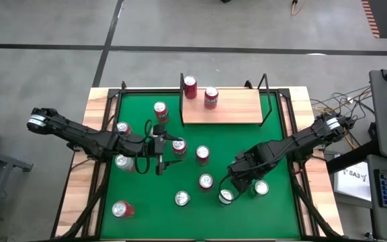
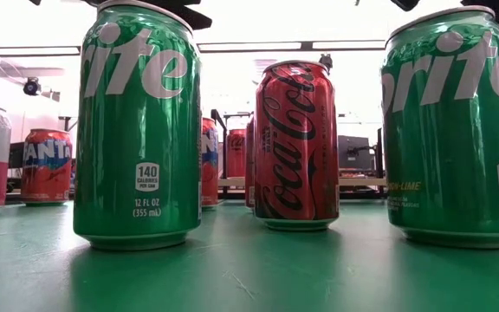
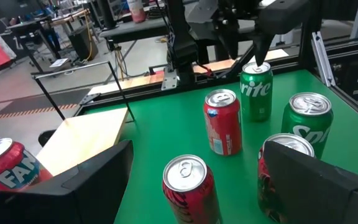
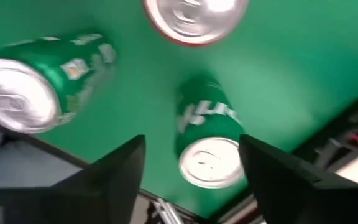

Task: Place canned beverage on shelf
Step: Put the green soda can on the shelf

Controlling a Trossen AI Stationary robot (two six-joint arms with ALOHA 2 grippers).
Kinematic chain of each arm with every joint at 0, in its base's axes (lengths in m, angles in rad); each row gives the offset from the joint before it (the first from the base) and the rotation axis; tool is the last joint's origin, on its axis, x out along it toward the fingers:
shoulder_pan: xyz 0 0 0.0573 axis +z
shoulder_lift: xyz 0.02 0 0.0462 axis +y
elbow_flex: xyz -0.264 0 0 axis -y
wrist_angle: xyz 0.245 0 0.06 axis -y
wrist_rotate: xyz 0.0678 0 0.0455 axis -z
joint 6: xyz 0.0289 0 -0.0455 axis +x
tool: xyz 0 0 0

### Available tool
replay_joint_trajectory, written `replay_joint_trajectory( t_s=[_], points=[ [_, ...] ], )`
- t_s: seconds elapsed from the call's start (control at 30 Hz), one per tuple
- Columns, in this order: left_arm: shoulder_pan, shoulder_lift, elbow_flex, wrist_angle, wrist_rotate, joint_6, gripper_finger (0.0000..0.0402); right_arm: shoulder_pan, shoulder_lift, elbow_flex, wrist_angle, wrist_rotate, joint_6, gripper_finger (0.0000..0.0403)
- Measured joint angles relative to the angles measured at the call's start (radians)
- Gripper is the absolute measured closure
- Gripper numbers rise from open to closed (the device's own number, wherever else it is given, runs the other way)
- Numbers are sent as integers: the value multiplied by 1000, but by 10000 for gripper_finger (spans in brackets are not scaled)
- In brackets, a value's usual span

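High view looks straight down; low view sits close behind, seemingly, the same green cans (image 2: 137, 130).

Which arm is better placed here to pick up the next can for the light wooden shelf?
Probably the right: its open gripper hangs directly above an upright green Sprite can, fingers either side. The left gripper is open too, among red cans mid-table, though nearer the light wooden shelf.

Two dark, near-black jointed arms, slim links with bulkier rounded joints. Left arm (image 1: 79, 133) has a pale grey cap at its 9 o'clock end; right arm (image 1: 294, 144) has a similar light fitting at 3 o'clock. Wrist views show broad, flat, matte black fingers (image 3: 98, 174) with angular edges.
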Motion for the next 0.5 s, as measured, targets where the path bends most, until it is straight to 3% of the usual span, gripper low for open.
replay_joint_trajectory(
  t_s=[0.23, 0.5],
  points=[
    [0, 0, 0, 1, 0, -9, 57, 81, 0, -1, -33, 26, 104, 88],
    [0, 0, 0, 20, 0, -11, 57, 187, 0, -11, -25, 44, 264, 82]
  ],
)
